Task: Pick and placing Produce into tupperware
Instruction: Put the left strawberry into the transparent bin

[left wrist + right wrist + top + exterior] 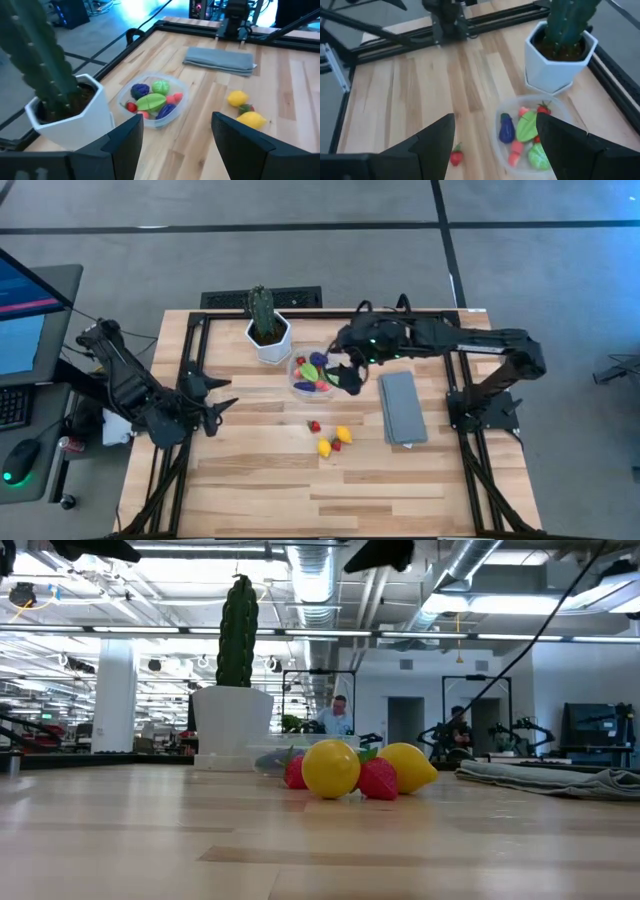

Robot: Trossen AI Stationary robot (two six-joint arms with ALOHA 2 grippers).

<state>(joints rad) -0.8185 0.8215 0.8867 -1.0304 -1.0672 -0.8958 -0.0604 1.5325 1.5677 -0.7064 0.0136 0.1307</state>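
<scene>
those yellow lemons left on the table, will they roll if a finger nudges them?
Probably. The yellow lemons look rounded and smooth, resting on flat bare table, so a nudge likely rolls them. The tapered tip on one may make it curve. Tiny red strawberries touching them would likely scatter too.

Clear round tupperware (308, 374) part-filled; loose produce (333, 437) on the table nearby.

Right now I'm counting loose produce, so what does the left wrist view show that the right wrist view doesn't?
Only the left wrist view shows the two yellow fruits and the grey cloth. Only the right wrist view shows a lone strawberry on bare wood. Both show the tupperware holding produce, beside the white pot with the cactus.
</scene>
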